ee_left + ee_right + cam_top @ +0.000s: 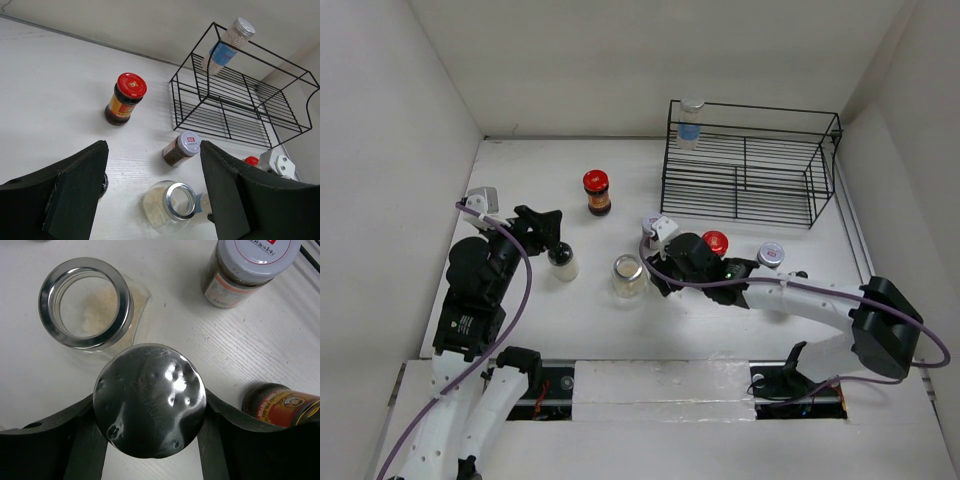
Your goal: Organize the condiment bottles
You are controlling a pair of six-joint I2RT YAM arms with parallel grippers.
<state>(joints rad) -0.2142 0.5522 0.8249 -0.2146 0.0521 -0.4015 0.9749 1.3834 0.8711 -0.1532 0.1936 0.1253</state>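
We find the right gripper [150, 415] part-closed, jaws pressed to both sides of the silver-lidded jar [150, 390] between them. Left gripper [154, 150] is open and empty.

Step in hand: pick-up. The next move calls for the right gripper to open, letting go of the silver-lidded jar [85, 302] where it stands.

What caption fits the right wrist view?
Right tool straddling a silver lid, near a silver-rimmed glass jar, white-lidded jar and dark labelled jar.
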